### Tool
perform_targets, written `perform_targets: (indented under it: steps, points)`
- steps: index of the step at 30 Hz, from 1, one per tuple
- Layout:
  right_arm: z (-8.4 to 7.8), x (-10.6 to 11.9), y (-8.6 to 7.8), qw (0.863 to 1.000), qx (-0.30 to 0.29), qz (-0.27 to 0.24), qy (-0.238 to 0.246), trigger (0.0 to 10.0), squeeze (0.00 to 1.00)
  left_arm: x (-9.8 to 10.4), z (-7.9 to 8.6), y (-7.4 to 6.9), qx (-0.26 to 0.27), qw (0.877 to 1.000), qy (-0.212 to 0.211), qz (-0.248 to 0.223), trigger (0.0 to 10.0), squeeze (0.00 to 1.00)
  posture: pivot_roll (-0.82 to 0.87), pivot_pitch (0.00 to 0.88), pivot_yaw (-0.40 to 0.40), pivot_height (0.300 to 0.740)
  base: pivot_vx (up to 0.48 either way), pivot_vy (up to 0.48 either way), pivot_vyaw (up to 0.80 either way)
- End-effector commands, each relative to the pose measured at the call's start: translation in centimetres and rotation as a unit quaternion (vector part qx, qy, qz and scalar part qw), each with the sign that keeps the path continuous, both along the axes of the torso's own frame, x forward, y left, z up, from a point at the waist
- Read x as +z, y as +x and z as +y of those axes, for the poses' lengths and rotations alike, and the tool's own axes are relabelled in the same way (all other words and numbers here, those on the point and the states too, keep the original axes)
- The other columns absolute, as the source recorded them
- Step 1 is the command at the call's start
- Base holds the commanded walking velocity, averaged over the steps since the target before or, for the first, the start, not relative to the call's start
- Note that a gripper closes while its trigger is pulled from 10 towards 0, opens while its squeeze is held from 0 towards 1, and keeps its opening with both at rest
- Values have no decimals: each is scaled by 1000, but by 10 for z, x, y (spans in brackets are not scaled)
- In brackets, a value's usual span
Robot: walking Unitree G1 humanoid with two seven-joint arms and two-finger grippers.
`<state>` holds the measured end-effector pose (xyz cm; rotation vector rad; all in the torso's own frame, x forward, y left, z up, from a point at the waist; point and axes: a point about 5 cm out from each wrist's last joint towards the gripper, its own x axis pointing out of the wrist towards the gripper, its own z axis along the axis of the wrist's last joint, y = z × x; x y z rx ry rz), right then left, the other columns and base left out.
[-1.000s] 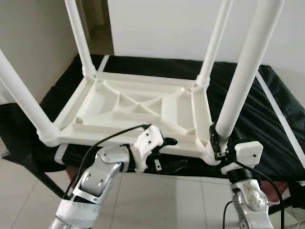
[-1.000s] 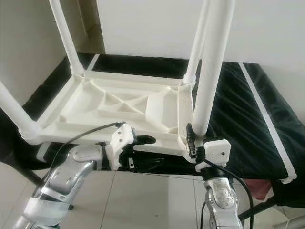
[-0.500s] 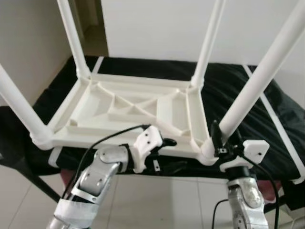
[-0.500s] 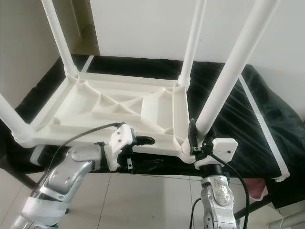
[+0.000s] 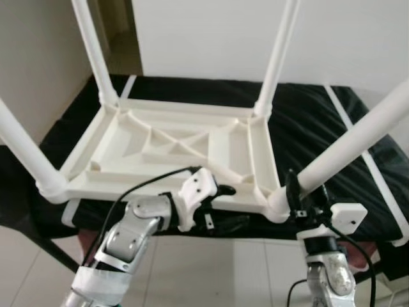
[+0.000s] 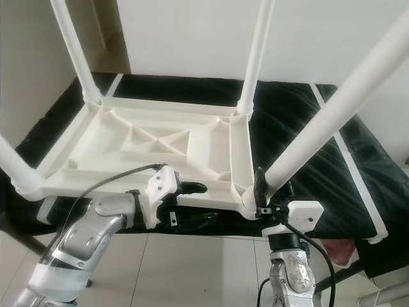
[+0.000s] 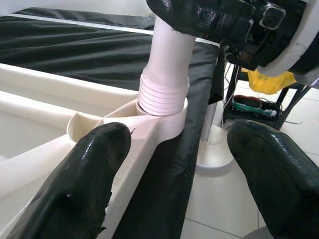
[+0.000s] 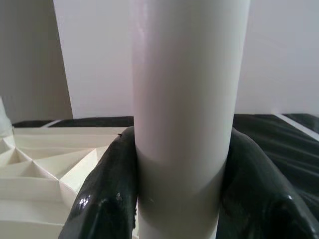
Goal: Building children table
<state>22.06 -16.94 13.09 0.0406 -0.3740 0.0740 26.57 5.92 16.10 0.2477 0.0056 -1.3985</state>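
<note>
One white plastic children's table [image 5: 172,150], upturned, centre of the frame, its ribbed underside facing up, resting on a black fabric-covered bed [image 5: 332,137] with white edge stripes. The moulded underside has diagonal cross ribs and a raised rim.

Four white round plastic legs, smooth tubes:
- near-left leg [image 5: 25,144], rising to the left edge of the frame;
- far-left leg [image 5: 94,51], upright at upper left;
- far-right leg [image 5: 278,54], upright at upper centre;
- near-right leg [image 5: 358,137], tilted hard toward the upper right, its ridged collar at the corner socket [image 7: 164,97].

Two silver arms, each with one black two-fingered gripper:
- left gripper [image 5: 225,190], lower centre, at the table's near rim; fingers spread wide, one glossy finger [image 7: 75,179] beside the rim.
- right gripper [image 6: 265,185], lower right, clamped on the base of the near-right leg; both rounded fingers [image 8: 112,194] press its sides.

Pale tiled floor [image 5: 211,268] along the bottom of the frame.
</note>
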Motion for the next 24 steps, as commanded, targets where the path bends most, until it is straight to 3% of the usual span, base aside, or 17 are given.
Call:
perform_targets:
  steps: [1,3,5,10,19,21,22,24]
  points:
    - [1,-38,-6,995,2,102,-18,10000,0,4,-2,2,18,1000,-1,-12,10000,0,-12,53,12,740,0,0,0]
    - [1,-38,-6,995,2,102,-20,10000,0,4,-2,2,18,1000,-1,-12,10000,0,-12,53,12,740,0,0,0]
    - [2,-40,-2,990,8,111,-81,10000,0,5,-2,2,16,1000,-1,-12,10000,0,-14,51,14,740,0,0,0]
    - [4,-38,5,986,31,115,-119,10000,0,5,-3,3,14,1000,-1,-13,10000,0,-14,45,15,740,0,0,0]
    - [6,-29,12,986,64,106,-113,10000,0,6,-3,3,14,1000,0,-15,10000,0,-11,37,10,740,0,0,0]
    - [6,-30,12,987,65,111,-93,10000,0,6,-3,3,14,1000,0,-16,10000,0,-9,34,7,740,0,0,0]
    - [5,-31,12,989,58,121,-57,10000,0,6,-3,3,15,1000,0,-16,10000,0,-8,33,4,740,0,0,0]
    - [5,-31,12,989,58,121,-57,10000,0,6,-3,3,15,1000,0,-16,10000,0,-8,33,4,740,0,0,0]
